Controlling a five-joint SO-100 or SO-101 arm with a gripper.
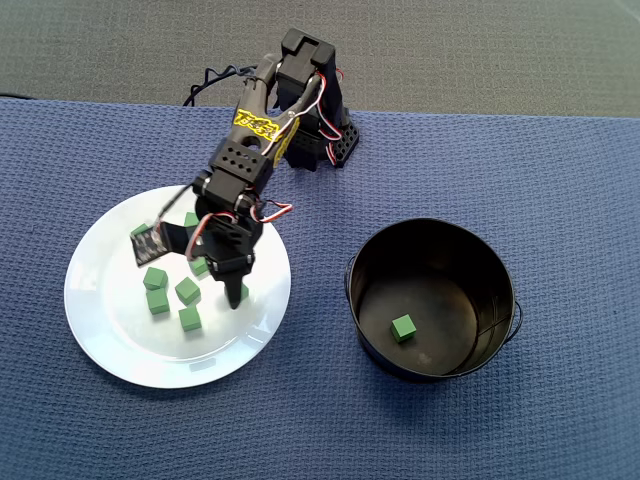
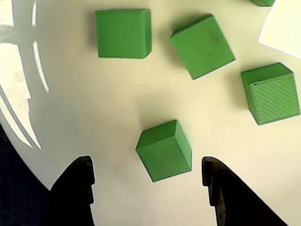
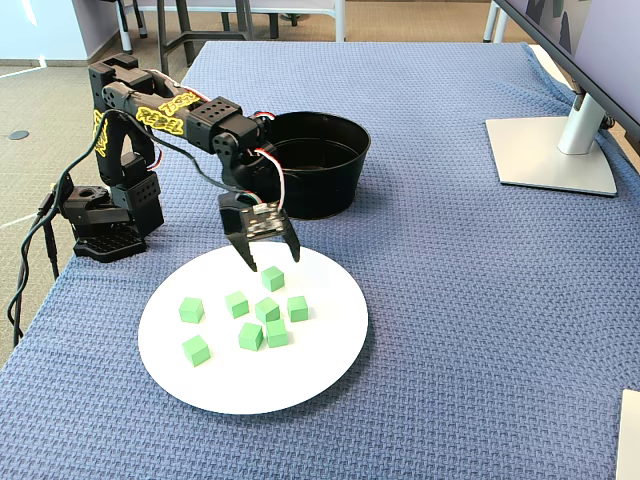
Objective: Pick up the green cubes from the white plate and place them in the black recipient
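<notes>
Landmark: the white plate (image 3: 200, 375). Fixed view, left to right: arm base off the plate's far-left edge; eight green cubes (image 3: 266, 309) on the plate, seven clustered mid-plate, one more (image 3: 273, 278) just behind them near the far rim; the gripper (image 3: 274, 259) hangs over that far cube, fingers spread wide, nothing held; the black recipient (image 3: 338, 195) just beyond the plate's far-right rim, close but apart; a monitor stand (image 3: 556, 152) well right of the plate, clear of everything.

Overhead view: one green cube (image 1: 403, 327) lies on the recipient's floor, so nine cubes total; the arm hides some of the plate's cubes here; bare plate along the lower rim; blue cloth (image 1: 500, 180) open between plate and pot.

Wrist view: the nearest cube (image 2: 164, 150) sits on the plate between the two black fingertips (image 2: 77, 181), touching neither; three whole cubes beyond it, well spaced; a fourth cut by the top edge; plate rim at lower left.
</notes>
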